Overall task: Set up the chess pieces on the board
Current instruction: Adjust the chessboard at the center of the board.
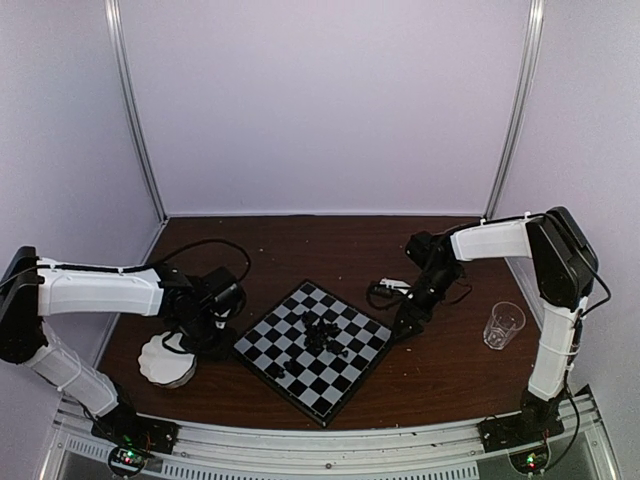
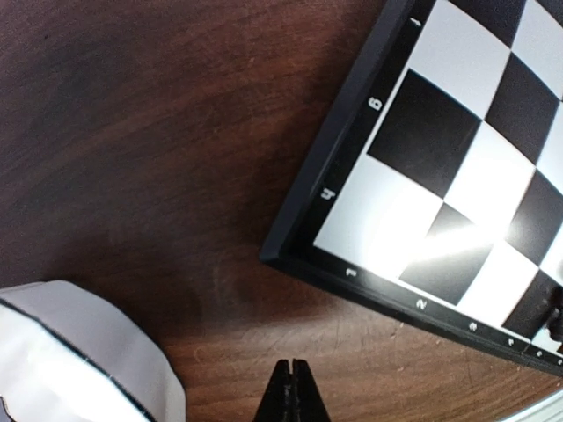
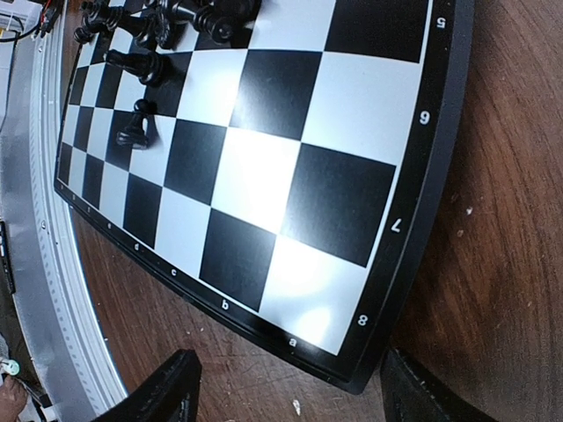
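From above, your left arm reaches in low from the left with its elbow bent. Its left gripper (image 1: 213, 340) points down between a round white scalloped dish (image 1: 167, 361) and the left corner of the flat, square, black-and-white chequered board (image 1: 300, 385). Your right arm folds over from the right, with the right gripper (image 1: 405, 328) dipped to the board's right corner. The tiny black chess pieces (image 1: 322, 335) are huddled near the board's middle. A clear, tumbler-shaped cup (image 1: 503, 324) stands upright well to the right on the dark brown wooden table (image 1: 300, 245).

In the left wrist view, the left gripper (image 2: 290, 397) has its fingers pressed together with nothing between them, over bare grained wood. The dish (image 2: 84, 347) shows a scalloped rim to the left, and the board's (image 2: 339, 158) dark numbered rim lies ahead.

In the right wrist view, the right gripper (image 3: 290, 396) is spread wide and empty, its fingers (image 3: 163, 391) straddling the board's (image 3: 449, 132) lettered corner. The chess pieces (image 3: 141, 66) sit far across the shiny squares
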`<state>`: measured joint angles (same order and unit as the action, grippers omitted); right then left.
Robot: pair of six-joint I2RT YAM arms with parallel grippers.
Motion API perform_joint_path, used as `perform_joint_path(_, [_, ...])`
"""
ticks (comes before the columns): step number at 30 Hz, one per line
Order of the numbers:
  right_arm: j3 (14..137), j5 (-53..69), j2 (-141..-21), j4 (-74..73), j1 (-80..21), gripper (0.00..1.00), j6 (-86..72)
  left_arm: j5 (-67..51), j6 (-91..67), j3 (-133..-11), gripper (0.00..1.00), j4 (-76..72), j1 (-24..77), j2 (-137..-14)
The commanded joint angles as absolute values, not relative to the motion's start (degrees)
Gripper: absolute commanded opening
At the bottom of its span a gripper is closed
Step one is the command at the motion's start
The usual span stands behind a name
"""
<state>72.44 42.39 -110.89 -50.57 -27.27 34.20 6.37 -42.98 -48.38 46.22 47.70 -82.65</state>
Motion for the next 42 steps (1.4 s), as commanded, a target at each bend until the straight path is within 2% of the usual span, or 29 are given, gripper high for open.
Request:
perform_joint_path(1, [71.39,43.0,-109.33,-50.16,-27.07,0.73,34.94,6.16,-43.8,-47.9,0.0,40.86,47.99,-86.72])
perform_joint_path(21, [70.92,42.36,-109.57,-54.29,-27.16,0.7,40.3,7.37,-41.64,-54.91,0.0,26.35,45.36,-99.89])
perform_joint_path(31, [71.36,43.82,-110.05,-55.69,-27.16,0.69,41.29,4.98,-38.32,-63.2,0.0,24.73,43.27,-106.59])
perform_joint_path(42, [71.54,44.43,-110.29,-55.9,-27.16,0.68,41.4,3.16,-36.96,-66.34,0.0,22.72,42.67,-109.94])
